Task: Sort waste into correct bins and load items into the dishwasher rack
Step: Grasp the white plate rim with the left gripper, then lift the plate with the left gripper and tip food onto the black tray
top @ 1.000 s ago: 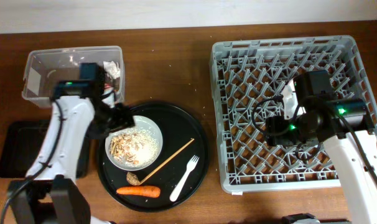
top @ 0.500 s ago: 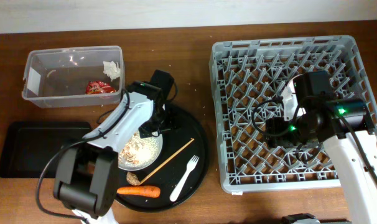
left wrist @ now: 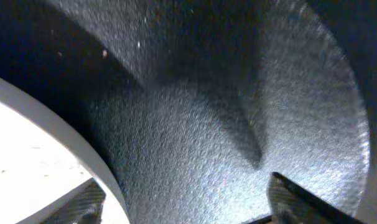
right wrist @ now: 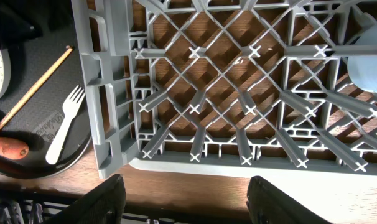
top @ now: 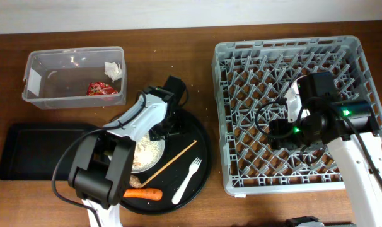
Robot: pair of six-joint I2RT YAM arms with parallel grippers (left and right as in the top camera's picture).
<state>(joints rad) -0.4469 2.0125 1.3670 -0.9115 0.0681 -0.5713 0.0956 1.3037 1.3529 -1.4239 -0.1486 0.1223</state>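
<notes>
Carrot [top: 140,193]: lies on the front part of the round tray [top: 190,129]. Its long axis runs left-right, parallel to the front edge of the bench [top: 178,57]. Which end is the tip cannot be told.

Stick [top: 175,157]: laid diagonally on the same tray, near-left to far-right.

Fork [top: 186,181]: just right of the stick and roughly parallel to it. The tines point far-right and the handle points toward the tray's front rim.

Plate [top: 154,146] with nut shells [top: 139,154]: in the left half of the tray, largely covered by the left arm.

Left pincer [top: 171,129]: held low over the tray at the plate's rim. Its fingers [left wrist: 89,199] are seen apart, with the plate's rim and tray surface between them.

Right pincer [right wrist: 185,202]: over the rack [top: 285,45], fingers spread, nothing gripped.

Tub [top: 40,94]: far left on the bench. The wrapper [top: 98,88] and tissue [top: 113,69] lie inside it. The black tray [top: 27,151] sits just in front of it.
</notes>
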